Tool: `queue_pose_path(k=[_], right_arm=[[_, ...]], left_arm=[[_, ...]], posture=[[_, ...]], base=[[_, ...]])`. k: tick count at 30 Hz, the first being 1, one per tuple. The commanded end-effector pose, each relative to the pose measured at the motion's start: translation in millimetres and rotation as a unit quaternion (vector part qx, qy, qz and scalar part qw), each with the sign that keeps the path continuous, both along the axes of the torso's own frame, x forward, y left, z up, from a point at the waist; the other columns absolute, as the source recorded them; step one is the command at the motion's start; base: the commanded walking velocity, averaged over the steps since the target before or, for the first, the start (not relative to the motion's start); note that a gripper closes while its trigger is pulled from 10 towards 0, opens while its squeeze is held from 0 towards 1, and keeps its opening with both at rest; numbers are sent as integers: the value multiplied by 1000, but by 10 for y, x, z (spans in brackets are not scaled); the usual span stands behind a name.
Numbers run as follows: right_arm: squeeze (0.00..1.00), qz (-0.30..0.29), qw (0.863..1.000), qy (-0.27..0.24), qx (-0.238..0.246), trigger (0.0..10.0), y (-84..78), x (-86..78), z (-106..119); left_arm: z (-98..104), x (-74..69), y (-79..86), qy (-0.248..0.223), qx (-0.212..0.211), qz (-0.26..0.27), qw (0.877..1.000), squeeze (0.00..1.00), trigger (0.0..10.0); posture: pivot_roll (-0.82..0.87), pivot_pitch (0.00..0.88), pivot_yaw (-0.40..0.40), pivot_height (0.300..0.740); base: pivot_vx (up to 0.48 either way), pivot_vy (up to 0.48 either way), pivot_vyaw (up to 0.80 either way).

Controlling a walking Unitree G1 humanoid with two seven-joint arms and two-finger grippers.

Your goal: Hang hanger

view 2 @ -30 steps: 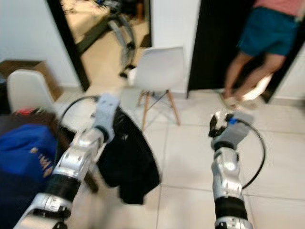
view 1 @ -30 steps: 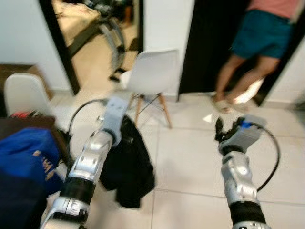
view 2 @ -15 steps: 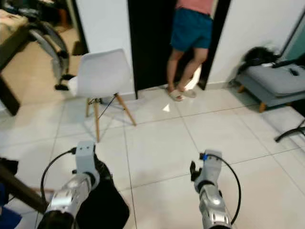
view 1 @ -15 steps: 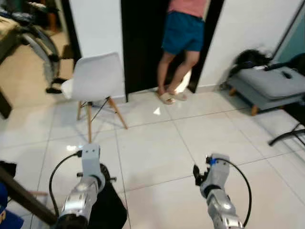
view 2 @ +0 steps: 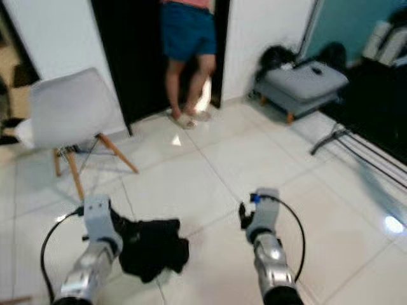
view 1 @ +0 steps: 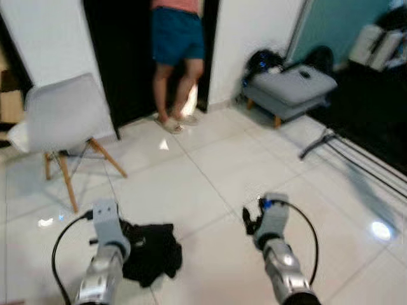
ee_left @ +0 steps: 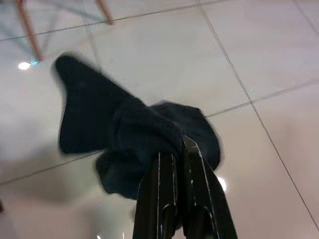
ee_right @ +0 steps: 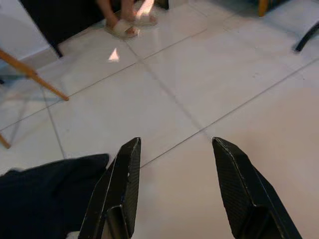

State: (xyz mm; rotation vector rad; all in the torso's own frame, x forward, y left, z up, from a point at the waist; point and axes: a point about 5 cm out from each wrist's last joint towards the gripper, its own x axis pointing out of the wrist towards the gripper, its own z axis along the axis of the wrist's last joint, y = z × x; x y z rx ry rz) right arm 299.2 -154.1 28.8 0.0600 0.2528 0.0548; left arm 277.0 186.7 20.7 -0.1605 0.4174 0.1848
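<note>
A black garment [ee_left: 119, 129] dangles in a bunch above the white tiled floor, and my left gripper [ee_left: 177, 149] is shut on its upper edge. In the eye views the same garment [view 1: 150, 251] hangs just right of my left wrist [view 1: 105, 220], low and close to my body. My right gripper [ee_right: 175, 145] is held out over bare tiles, open with nothing between its fingers [ee_right: 124, 174]. A fold of the garment [ee_right: 45, 196] lies off to one side of it in the right wrist view.
A white chair [view 1: 60, 117] on wooden legs stands at the left. A person [view 1: 178, 38] in blue shorts stands in a dark doorway behind it. At the back right is a grey footstool [view 1: 289, 86]. Black rack bars [view 1: 359, 162] run across the floor on the right.
The whole view has swung to the right, bringing the footstool and rack bars into sight. The garment stays in my left gripper, now bunched lower. My right gripper stays open.
</note>
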Motion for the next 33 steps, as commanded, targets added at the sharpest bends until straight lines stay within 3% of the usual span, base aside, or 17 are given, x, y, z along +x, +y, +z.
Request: queue_pose_path(k=[1,6,10,20,21,27,28,33], right_arm=[[0,23,1000,-15,-15,10000,43,20,38],[0,62,998,0,-19,10000,77,62,19],[0,86,996,0,-34,10000,121,98,36],[0,90,996,2,-29,10000,135,129,48],[0,84,996,-5,-28,10000,122,127,58],[0,78,997,-11,-27,10000,111,128,65],[0,59,998,-22,-12,10000,82,116,78],[0,24,999,-21,18,10000,7,48,19]], left_arm=[[70,28,7,-23,18,-4,1000,0,10000],[252,138,-94,-71,27,-19,997,0,10000],[322,155,-153,-92,50,-37,994,0,10000],[334,161,-82,-96,58,-25,993,0,10000],[343,174,-98,-96,72,-33,992,0,10000],[346,182,-112,-95,83,-41,991,0,10000],[361,192,-107,-100,87,-47,990,0,10000],[431,224,-88,-120,71,-41,989,0,10000]], posture=[[-67,35,-58,740],[-22,28,-140,740],[-37,20,-140,740],[-1,28,-191,740],[-25,32,-161,740],[-25,32,-161,740],[-47,23,-123,740],[-34,30,-122,740]], base=[[0,0,-800],[0,0,-800],[0,0,-800],[0,0,-800],[0,0,-800],[0,0,-800],[0,0,-800],[0,0,-800]])
